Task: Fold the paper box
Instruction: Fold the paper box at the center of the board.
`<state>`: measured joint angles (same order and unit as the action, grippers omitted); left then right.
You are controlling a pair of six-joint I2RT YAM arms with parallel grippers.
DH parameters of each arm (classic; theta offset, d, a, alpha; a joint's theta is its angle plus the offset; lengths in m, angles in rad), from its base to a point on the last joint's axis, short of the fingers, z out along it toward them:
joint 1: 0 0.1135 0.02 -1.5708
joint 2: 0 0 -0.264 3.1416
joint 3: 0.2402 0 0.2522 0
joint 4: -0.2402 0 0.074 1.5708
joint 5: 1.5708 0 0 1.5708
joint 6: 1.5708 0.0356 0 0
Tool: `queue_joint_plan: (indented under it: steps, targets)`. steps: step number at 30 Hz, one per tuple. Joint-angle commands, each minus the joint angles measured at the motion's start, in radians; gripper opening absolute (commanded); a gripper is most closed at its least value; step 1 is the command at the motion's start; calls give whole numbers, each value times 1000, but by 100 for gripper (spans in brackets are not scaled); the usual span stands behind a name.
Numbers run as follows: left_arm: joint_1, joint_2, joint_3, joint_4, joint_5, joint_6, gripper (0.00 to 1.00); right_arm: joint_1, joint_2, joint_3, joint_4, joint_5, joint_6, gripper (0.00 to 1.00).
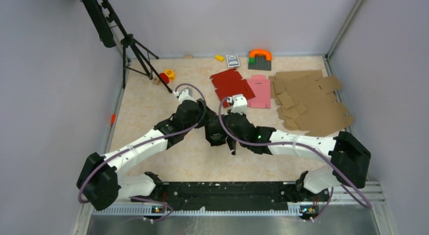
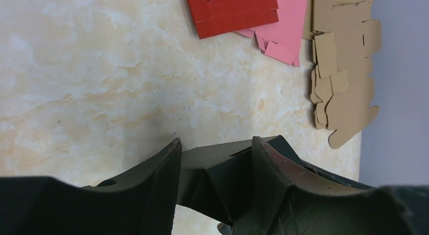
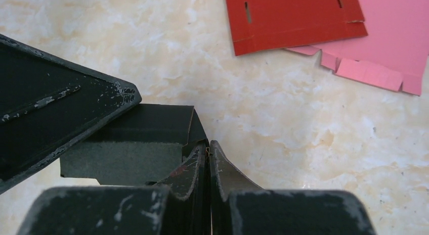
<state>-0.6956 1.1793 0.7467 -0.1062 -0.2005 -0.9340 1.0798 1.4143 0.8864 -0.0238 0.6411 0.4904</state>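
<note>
As the right jaws pinched the black thin-cardboard box above the bench (image 3: 303,119), the left jaws stood part-open astride it.

The beige marbled table (image 1: 152,119) has most of its clutter along the far edge. A tripod (image 1: 129,41) stands far left, with a red piece (image 1: 164,77) and a yellow piece (image 1: 170,73) by its foot. Further right lie a yellow brick (image 1: 219,57), a small card box (image 1: 232,60) and a grey plate with an orange arch (image 1: 259,59). Nearer, a red cardboard blank (image 1: 230,84) overlaps a pink cardboard blank (image 1: 260,92). Brown cardboard blanks (image 1: 311,101) are heaped on the right. The black paper box (image 3: 146,124) is mid-table, held above it in my right jaws.
</note>
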Motion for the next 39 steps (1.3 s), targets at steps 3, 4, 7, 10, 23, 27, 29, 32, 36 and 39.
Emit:
queue_joint_plan:
  steps: [3, 4, 7, 10, 23, 27, 29, 32, 36, 39]
  targets:
    - [-2, 77, 80, 10, -32, -17, 45, 14, 12, 9, 79, 136, 20, 0]
    - [-2, 90, 81, 22, -41, -19, 42, 15, 13, 6, 78, 146, 24, 0]
    - [-2, 135, 95, 47, -64, -40, 37, 21, 12, -10, 92, 159, 25, 0]
    - [-2, 175, 112, 74, -66, -75, 33, 26, 12, -27, 96, 174, 36, 0]
    - [-22, 245, 84, 173, -67, -112, 0, 31, -11, -95, 126, 174, 37, 0]
    - [-43, 256, 59, 184, -112, -112, 0, 31, -10, -98, 134, 131, 23, 0]
    - [-47, 259, 54, 185, -119, -106, 0, 32, -9, -97, 137, 106, 13, 1]
    - [-46, 250, 65, 170, -122, -53, 7, 32, -12, -88, 120, 89, 2, 3]
    - [-40, 219, 153, 10, -151, 71, 43, 32, -20, -88, 98, 109, 2, 1]
    - [-15, 197, 232, -151, -144, 120, 63, 32, -23, -95, 94, 116, 12, 0]
